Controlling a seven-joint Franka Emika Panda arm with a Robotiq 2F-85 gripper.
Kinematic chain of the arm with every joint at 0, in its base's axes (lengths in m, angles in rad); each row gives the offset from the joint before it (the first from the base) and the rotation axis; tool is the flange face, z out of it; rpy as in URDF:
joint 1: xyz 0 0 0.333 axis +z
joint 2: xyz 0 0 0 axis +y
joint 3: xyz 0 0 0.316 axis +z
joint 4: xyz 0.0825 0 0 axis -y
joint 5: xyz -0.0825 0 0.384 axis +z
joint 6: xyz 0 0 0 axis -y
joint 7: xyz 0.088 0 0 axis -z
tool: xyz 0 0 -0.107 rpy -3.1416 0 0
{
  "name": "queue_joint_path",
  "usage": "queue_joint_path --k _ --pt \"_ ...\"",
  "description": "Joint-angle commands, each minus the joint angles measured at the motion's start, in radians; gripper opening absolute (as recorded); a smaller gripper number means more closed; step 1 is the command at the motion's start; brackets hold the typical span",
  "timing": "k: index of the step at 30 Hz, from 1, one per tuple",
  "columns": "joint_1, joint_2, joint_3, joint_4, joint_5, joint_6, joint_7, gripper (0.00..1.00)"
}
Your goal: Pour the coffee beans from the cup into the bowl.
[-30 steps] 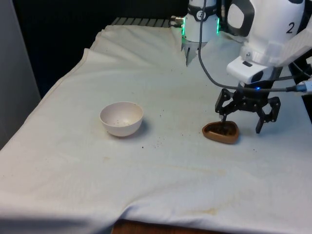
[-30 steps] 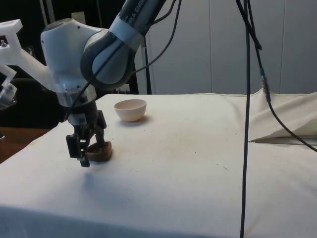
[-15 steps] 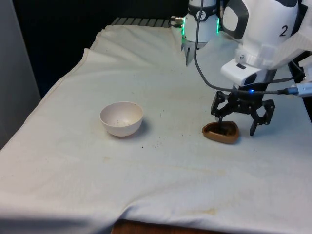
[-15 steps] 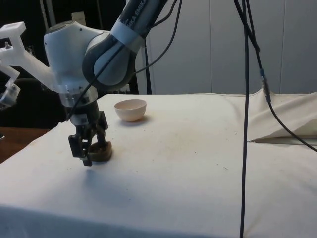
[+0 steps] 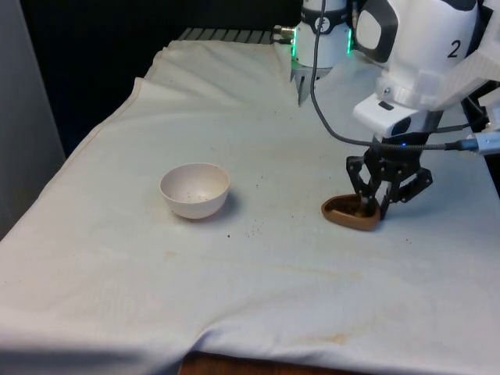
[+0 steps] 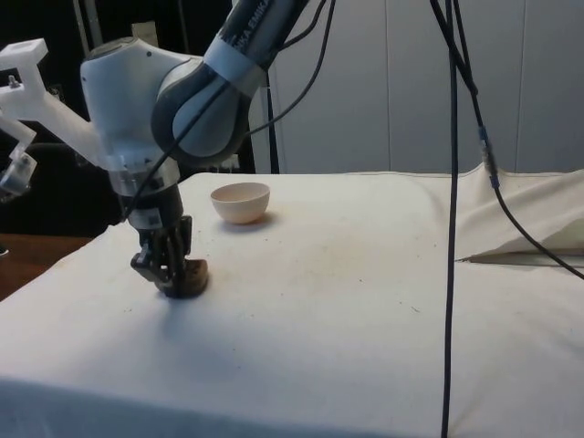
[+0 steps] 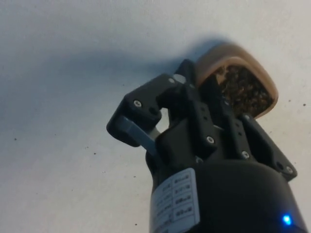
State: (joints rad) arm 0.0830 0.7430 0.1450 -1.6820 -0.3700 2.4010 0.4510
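Coffee beans (image 7: 239, 91) fill the brown cup (image 5: 351, 213), a dark heap that comes up near its rim. The cup sits on the white cloth (image 5: 258, 297), well apart from the bowl (image 5: 194, 190) and toward the front view's right of it. In the front view the cup looks tipped a little, its mouth turned toward the bowl's side.

My claw (image 5: 373, 207) is down at the cup, and my fingers are drawn in on its wall — one finger reaches inside over the beans, the other presses the outside, on the part of the rim away from the bowl. From the wrist I see the rim of the cup (image 7: 243, 58) poking out past my fingers (image 7: 221, 114), with the beans showing in the opening. In the side view my claw (image 6: 173, 278) hides most of the cup (image 6: 190, 278), and the bowl (image 6: 241, 202) stands farther back on the cloth (image 6: 365, 301), beyond the cup.

The bowl is pale, round and upright, and I make out no heap of beans in it; whether a few specks lie at its bottom I cannot tell. A scatter of small dark crumbs (image 5: 251, 230) lies on the cloth between bowl and cup, closer to the bowl. The cup's base seems to touch the cloth — I cannot say for sure that it rests flat.
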Motion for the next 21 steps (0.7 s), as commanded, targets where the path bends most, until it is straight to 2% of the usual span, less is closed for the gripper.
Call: queue_joint_path --k 1,2,3,13,16,17,18,21 --pt "0.000 0.005 -0.003 -0.004 -0.006 0.018 0.004 0.10" --pt "0.000 0.005 -0.003 -0.004 -0.006 0.018 0.004 0.03" --pt "0.000 0.004 -0.003 -0.003 -0.005 0.015 0.003 0.03" --pt "0.000 0.001 0.000 0.000 -0.002 0.002 0.001 0.03" --pt "-0.010 -0.013 0.006 -0.002 0.006 0.000 -0.009 0.03" --pt "-0.003 -0.003 0.000 0.004 -0.001 -0.001 -0.001 0.03" --pt "-0.012 -0.019 0.007 -0.004 0.007 -0.002 -0.011 0.03" --pt "-0.018 -0.035 0.010 -0.008 0.012 -0.006 -0.018 0.03"
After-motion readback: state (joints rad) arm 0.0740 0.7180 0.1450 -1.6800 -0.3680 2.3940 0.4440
